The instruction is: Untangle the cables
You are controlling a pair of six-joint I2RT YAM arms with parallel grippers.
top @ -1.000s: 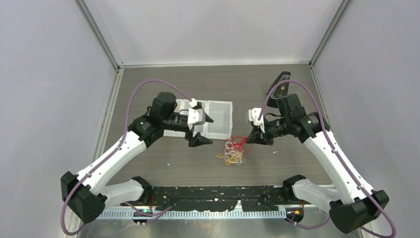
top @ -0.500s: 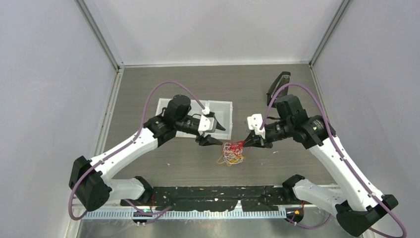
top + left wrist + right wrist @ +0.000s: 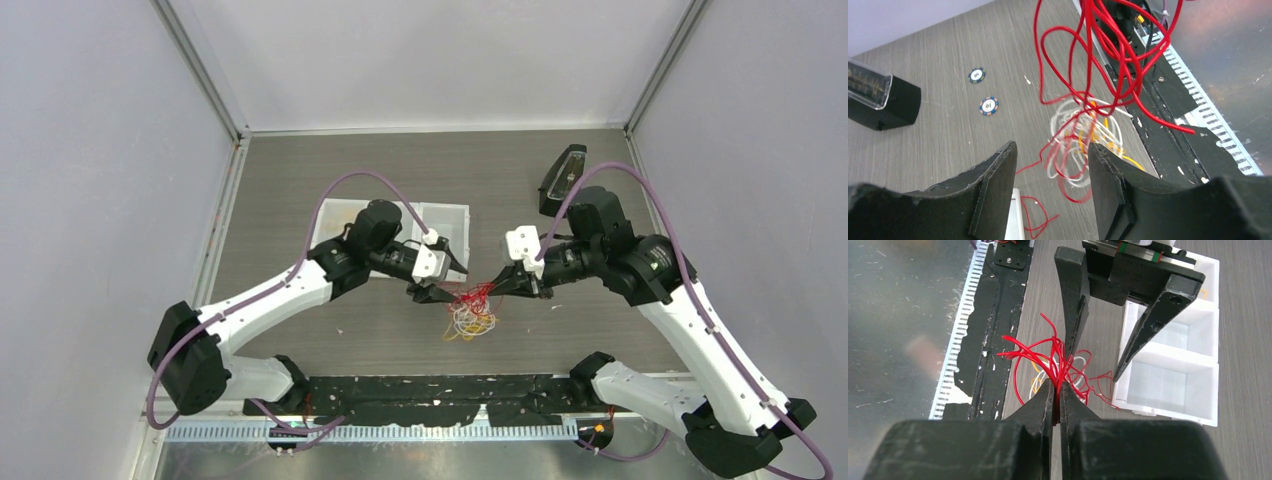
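Counting from the left: two arms, and one white divided tray point(image 3: 338, 214) lying under the left arm; the right wrist view shows three of its compartments in a row. Next, the left gripper point(image 3: 447, 283), jaws standing partway apart, tips right at the left edge of the cables point(image 3: 472, 310). Through its own camera the bundle shows in the gap just beyond the fingers point(image 3: 998, 185).

Centre table now: one tangled bunch, in three colours. The red strands point(image 3: 1098, 60) are lifted and arching, while the white loops point(image 3: 1068, 117) and the yellow-orange ones point(image 3: 1108, 132) are lower, on the surface.

On the right side, the right gripper point(image 3: 503, 284) is clamped tight on a tuft of red strands, which fan out from its closed tips in the wrist view. Behind it sits one black box with a clear top point(image 3: 563, 175). Two poker chips point(image 3: 977, 75) lie beside that box, close together but apart.

The surface is a grey wood-grain table point(image 3: 400, 160) with a strip of black tape point(image 3: 450, 385) along the near edge. Pale grey walls stand on three sides, with metal posts in the corners.

As for writing, one chip point(image 3: 989, 105) reads "10"; the other's number is too small to make out.
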